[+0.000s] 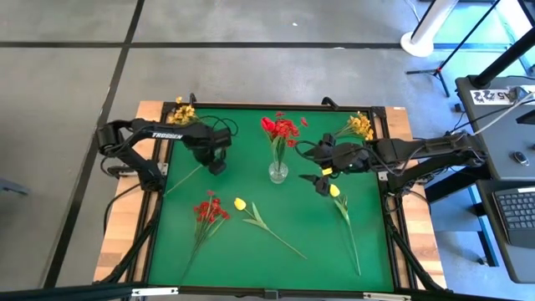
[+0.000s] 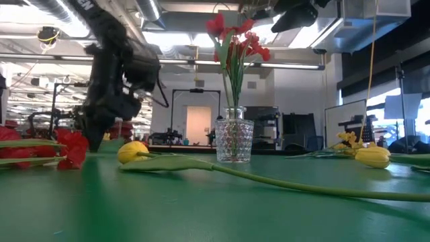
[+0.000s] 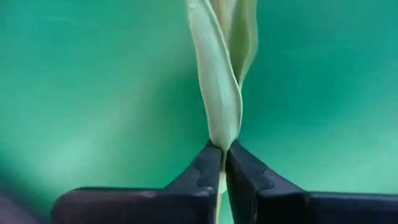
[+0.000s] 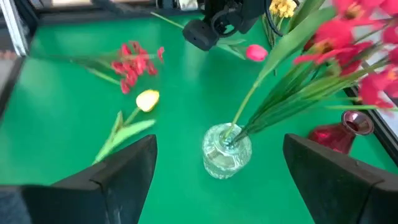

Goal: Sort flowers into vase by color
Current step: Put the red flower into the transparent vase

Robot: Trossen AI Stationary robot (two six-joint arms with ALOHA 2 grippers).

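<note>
High view: green worktop [image 1: 251, 259] w/ a glass vase [image 1: 278, 172] near the middle, already holding red flowers [image 1: 280, 128]. Left gripper [image 1: 216, 166] sits down at the mat, left of the vase; in the left wrist view its jaws are pressed together, pinching a pale green stem [image 3: 219, 93] w/ leaves right at the tips. That stem [image 1: 185, 179] runs diagonally from the gripper toward the mat's left edge. Right gripper [image 1: 319, 181] is just right of the vase, close to the head of a yellow tulip [image 1: 334, 191] whose stem trails toward the front right. Right wrist view shows its jaws spread wide w/ nothing between them, the vase [image 4: 226, 151] below and between the two fingers [image 4: 118, 171]. Other flowers lying flat: a red spray [image 1: 209, 209] front left, a 2nd yellow tulip [image 1: 241, 203] just beside it w/ stem angling toward front centre, a yellow-orange spray [image 1: 183, 111] at the far left corner, another yellow-orange spray [image 1: 360, 125] at the far right corner. Right wrist view also shows a pink-red tulip head [image 4: 255, 52] near the left arm, past the vase, and a small dark red vase [image 4: 339, 132] beside the right finger. Low view: vase stands upright, stems tilted slightly, both yellow tulips on the mat either side.
</note>
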